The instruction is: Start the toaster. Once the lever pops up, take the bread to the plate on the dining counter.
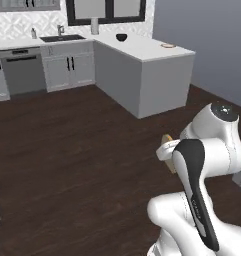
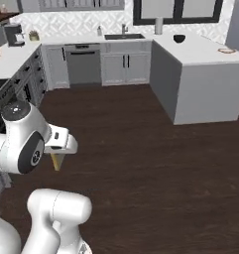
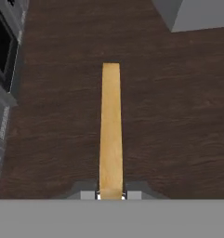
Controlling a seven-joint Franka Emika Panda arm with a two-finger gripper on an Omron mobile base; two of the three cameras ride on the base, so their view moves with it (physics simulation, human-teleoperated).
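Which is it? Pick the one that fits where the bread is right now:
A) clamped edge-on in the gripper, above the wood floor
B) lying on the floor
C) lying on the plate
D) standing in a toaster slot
A: in the hand view the bread runs edge-on out of the gripper, with the dark wood floor behind it; the plate sits bare on the dining counter.

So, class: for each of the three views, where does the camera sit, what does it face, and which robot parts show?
Left base view: behind the arm's left, facing the dining counter; arm lower right.
Right base view: behind its right, facing the same counter and plate; arm lower left.
Hand view: on the hand, looking along the gripper at the bread edge-on over the floor.
Both base views share counter, plate, bread.
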